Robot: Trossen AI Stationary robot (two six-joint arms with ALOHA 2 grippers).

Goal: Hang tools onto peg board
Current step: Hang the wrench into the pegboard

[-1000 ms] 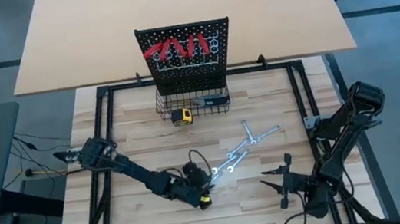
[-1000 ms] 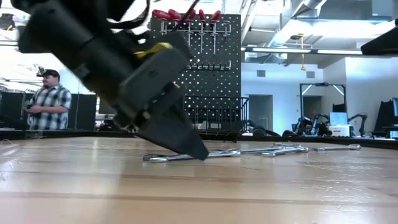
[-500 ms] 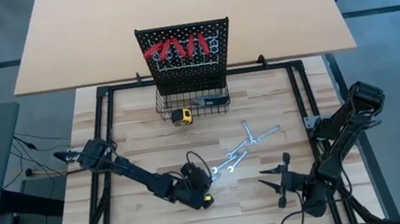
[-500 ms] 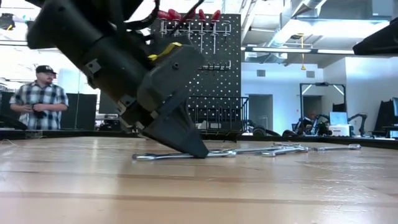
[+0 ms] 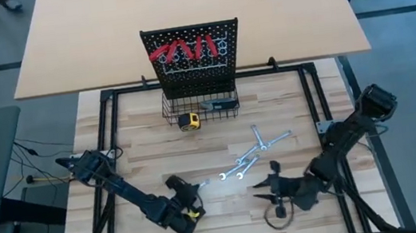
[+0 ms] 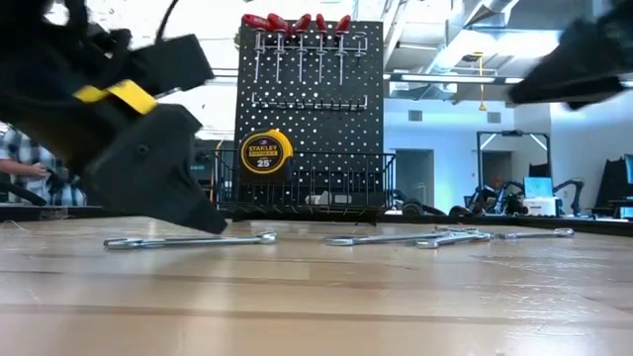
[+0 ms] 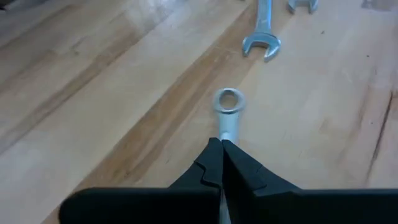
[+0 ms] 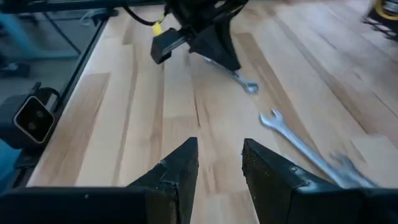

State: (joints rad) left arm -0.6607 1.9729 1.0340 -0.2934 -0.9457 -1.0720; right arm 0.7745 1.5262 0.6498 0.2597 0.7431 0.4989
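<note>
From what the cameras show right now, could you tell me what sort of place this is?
Probably a robotics lab or workshop: two arms work at a wooden table before a peg board, with exposed ceiling ducts and other robot arms behind.

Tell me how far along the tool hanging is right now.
Done: red-handled screwdrivers hang along the peg board top. In hand: the left pincer is shut on one wrench, which lies flat on the table. Left: that wrench plus several wrenches lying loose. The right pincer waits open nearby.

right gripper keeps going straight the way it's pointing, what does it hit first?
Probably bare table at first; the right gripper, fingers apart, points toward the left gripper, shut on a wrench. Depth unclear.
</note>
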